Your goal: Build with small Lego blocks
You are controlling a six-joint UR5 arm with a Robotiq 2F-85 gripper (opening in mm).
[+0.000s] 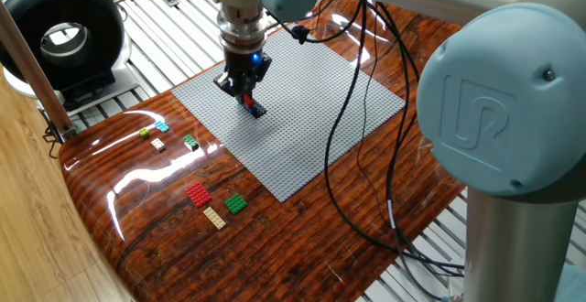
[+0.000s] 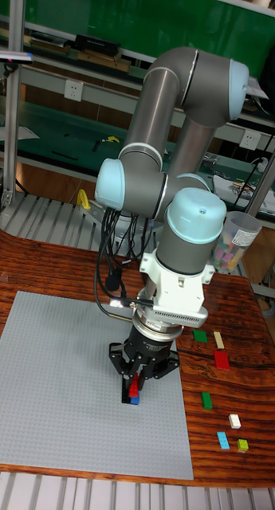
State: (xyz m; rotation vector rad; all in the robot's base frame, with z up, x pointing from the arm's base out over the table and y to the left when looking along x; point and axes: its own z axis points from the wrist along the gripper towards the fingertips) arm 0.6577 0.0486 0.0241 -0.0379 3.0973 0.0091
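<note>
Gripper (image 2: 135, 388) pinches a red block (image 2: 135, 390) narrowly between its fingers — directly over a blue block (image 1: 257, 110) seated on the grey baseplate (image 1: 311, 110); contact between them unclear.

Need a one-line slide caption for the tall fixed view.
UR5 gripper presses a red brick onto a blue brick on the grey baseplate; spare bricks wait alongside.
</note>
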